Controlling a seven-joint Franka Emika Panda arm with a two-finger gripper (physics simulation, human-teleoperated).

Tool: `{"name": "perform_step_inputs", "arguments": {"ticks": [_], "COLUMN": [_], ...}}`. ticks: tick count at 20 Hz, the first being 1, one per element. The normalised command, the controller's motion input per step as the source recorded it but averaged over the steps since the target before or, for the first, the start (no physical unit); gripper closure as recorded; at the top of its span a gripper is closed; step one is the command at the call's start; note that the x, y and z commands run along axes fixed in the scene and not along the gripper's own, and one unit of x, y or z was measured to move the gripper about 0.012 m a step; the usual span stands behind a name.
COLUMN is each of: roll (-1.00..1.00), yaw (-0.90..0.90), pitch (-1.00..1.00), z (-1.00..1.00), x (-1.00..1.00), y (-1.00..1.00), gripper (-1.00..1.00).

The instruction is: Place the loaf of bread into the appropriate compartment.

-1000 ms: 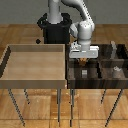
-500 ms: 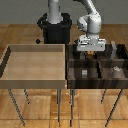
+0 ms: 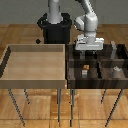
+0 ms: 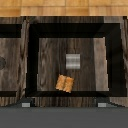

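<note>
A light wooden tray (image 3: 35, 82) on thin metal legs fills the lower left of the exterior view, its near wall closest to the camera. Just beside it, on the exterior view's right, stands a dark wooden organizer (image 3: 97, 80) split by black dividers into several compartments.

The loaf of bread (image 3: 86, 67), a tiny golden-brown lump, lies on the floor of a compartment near the organizer's middle, right of frame centre. A small grey cube (image 3: 85, 73) sits just in front of it in the same compartment, and another grey piece (image 3: 117, 71) rests in a cell toward the right edge. In the wrist view the bread (image 4: 64, 83) and the cube (image 4: 73, 61) lie near each other but apart, both inside one black-walled cell.

Above that cell hangs the gripper (image 3: 88, 51), empty, its fingers (image 4: 102, 105) spread wide, their tips showing at the frame's lower edge on either side of the bread. Behind it, in the upper middle of the exterior view, the white arm (image 3: 90, 22) curves up from a black pedestal (image 3: 53, 30) standing on a wooden floor (image 3: 20, 35).
</note>
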Motion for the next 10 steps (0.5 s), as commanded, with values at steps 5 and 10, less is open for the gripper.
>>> {"name": "perform_step_inputs", "arguments": {"ticks": [5,10], "roll": [0.0,0.0], "yaw": [0.0,0.0], "pitch": [0.0,0.0], "z": [0.0,0.0], "x": [0.0,0.0], "y": [0.0,0.0], "gripper": [-1.0,-1.0]}}
